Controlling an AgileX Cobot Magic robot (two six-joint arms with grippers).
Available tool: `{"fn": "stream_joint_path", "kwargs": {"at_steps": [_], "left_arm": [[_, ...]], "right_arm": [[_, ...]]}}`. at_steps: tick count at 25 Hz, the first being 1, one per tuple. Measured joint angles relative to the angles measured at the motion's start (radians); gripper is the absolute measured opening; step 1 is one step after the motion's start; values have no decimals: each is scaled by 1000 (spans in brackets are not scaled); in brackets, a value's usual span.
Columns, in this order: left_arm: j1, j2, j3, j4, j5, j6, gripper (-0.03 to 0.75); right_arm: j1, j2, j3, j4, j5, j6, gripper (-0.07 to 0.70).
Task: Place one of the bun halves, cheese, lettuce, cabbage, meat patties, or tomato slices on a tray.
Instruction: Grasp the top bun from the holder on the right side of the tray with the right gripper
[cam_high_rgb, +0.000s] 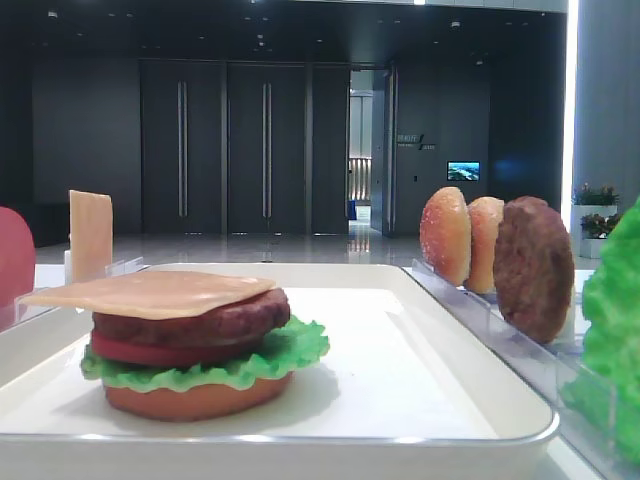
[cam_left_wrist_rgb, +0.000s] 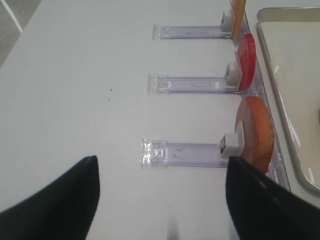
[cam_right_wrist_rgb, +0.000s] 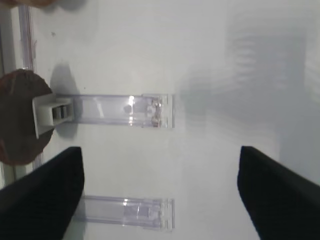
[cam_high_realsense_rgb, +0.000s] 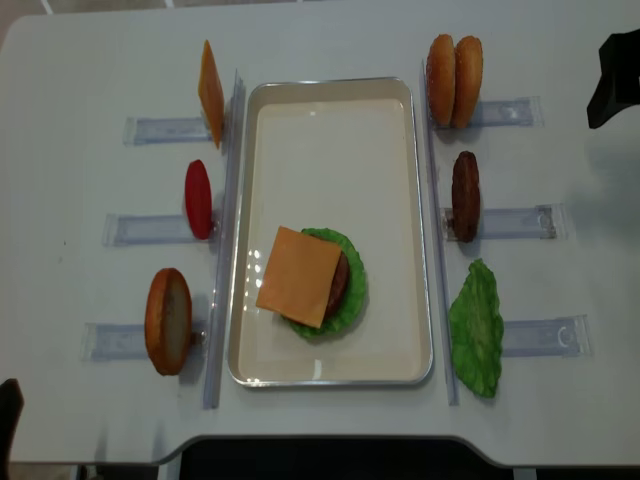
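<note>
The white tray (cam_high_realsense_rgb: 400, 130) holds a stack (cam_high_realsense_rgb: 312, 280) of bun base, lettuce, tomato, patty and a cheese slice (cam_high_realsense_rgb: 298, 276) on top. Right of the tray, two domed bun halves (cam_high_realsense_rgb: 454, 67), a meat patty (cam_high_realsense_rgb: 465, 195) and a lettuce leaf (cam_high_realsense_rgb: 476, 328) stand on edge. On the left stand a cheese slice (cam_high_realsense_rgb: 211, 93) and a tomato slice (cam_high_realsense_rgb: 198, 198). My right gripper (cam_right_wrist_rgb: 160, 200) is open over bare table, the patty (cam_right_wrist_rgb: 20, 117) to its left. My left gripper (cam_left_wrist_rgb: 162, 200) is open and empty, beside an orange-brown bun base (cam_left_wrist_rgb: 256, 131). No cabbage shows.
Clear plastic slotted racks (cam_high_realsense_rgb: 515, 222) run along both long sides of the tray, with slot rails (cam_left_wrist_rgb: 180, 151) reaching out over the white table. The right arm (cam_high_realsense_rgb: 612, 80) sits at the far right edge, the left arm (cam_high_realsense_rgb: 8, 415) at the near left corner.
</note>
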Motion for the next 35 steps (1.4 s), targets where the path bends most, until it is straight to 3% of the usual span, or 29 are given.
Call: {"fn": "stream_joint_path", "kwargs": {"at_steps": [10,15,27,35], "left_arm": [[0,0,0,0,0,0,597],[0,0,0,0,0,0,597],[0,0,0,0,0,0,597],[0,0,0,0,0,0,597]], "right_arm": [[7,205,-277,-3,4,14,591],[24,290,-363,-1,4,23,591],[40,312,-379,30,-4,40,588],[190,312,-379,-13,-18,191,584]]}}
